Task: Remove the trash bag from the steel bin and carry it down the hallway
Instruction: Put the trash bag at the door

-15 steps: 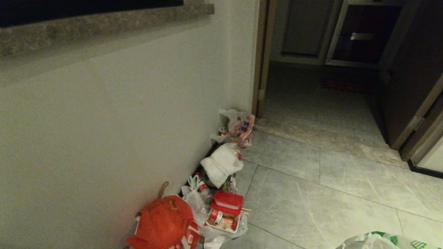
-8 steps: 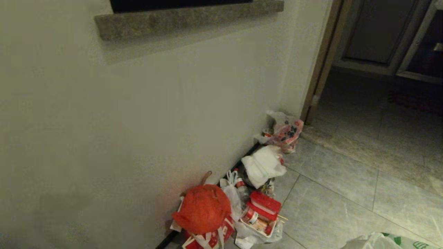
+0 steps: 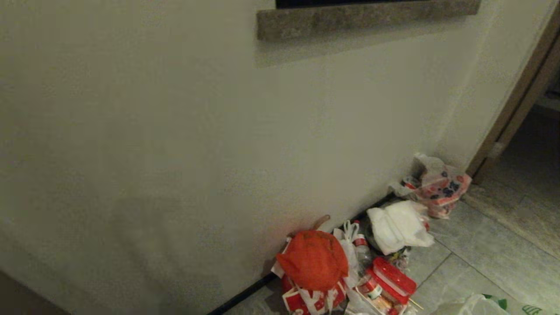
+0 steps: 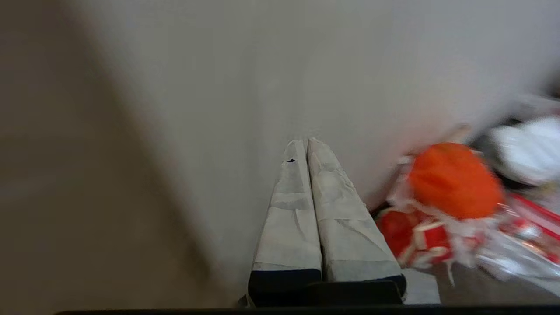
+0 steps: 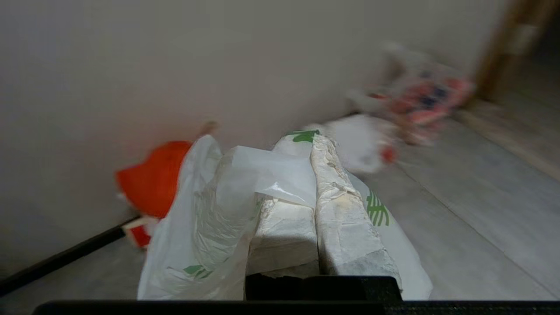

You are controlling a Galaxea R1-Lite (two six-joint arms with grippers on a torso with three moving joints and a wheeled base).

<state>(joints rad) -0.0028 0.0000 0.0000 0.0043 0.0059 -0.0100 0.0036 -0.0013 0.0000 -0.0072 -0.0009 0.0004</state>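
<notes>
Firmly between right gripper (image 5: 308,144) fingers, trash bag (image 5: 210,218)

Off-white wall (image 3: 153,131) fills view. Red-orange bag (image 3: 313,260), white bag (image 3: 400,225), red-lidded container (image 3: 391,276) against baseboard. Trash bag (image 3: 477,306) at lower-right edge in right gripper.

Dim, warm indoor light. The wall (image 3: 153,131) is evenly lit; the doorway (image 3: 533,131) at right falls dark. A soft shadow sits under the ledge (image 3: 367,19). Both wrist views smear sideways with motion blur, rubbish (image 5: 411,105) streaked.
</notes>
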